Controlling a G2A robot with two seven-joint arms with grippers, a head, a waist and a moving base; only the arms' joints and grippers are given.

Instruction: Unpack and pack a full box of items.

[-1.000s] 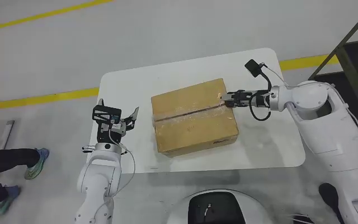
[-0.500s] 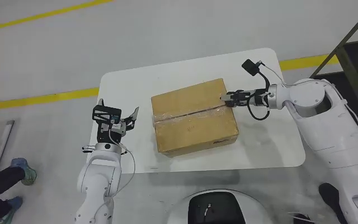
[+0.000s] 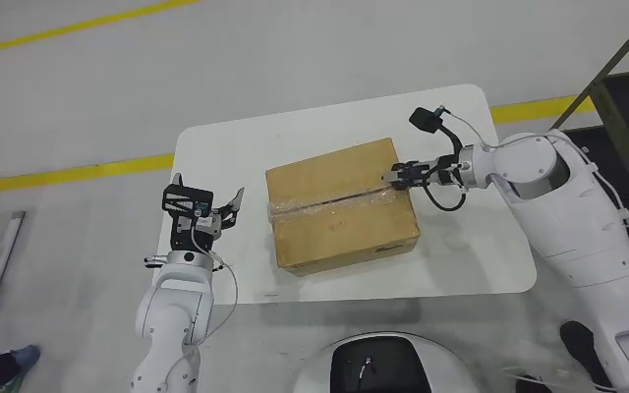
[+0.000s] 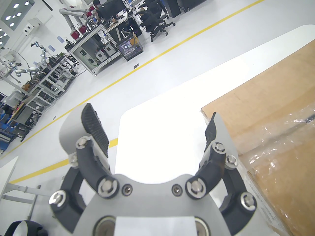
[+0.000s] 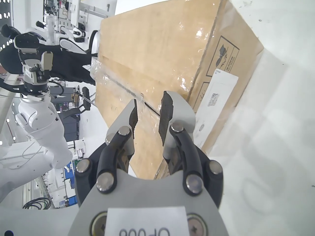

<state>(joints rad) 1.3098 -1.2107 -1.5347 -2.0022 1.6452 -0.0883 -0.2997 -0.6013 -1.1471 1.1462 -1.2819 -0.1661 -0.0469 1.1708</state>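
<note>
The sealed box (image 3: 329,167), stiff cardboard and probably heavy, sat centred on the surface (image 3: 216,157); I had my right tool (image 5: 150,101) narrowed at the end of its slick tape (image 3: 324,200), the likeliest hold; left tool (image 4: 150,111) wide.

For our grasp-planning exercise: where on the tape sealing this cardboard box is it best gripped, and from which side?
Probably the tape end where the seam meets the box edge nearest the right gripper, coming in from that side: it lies flat along the top, but looks crinkled there.
</note>
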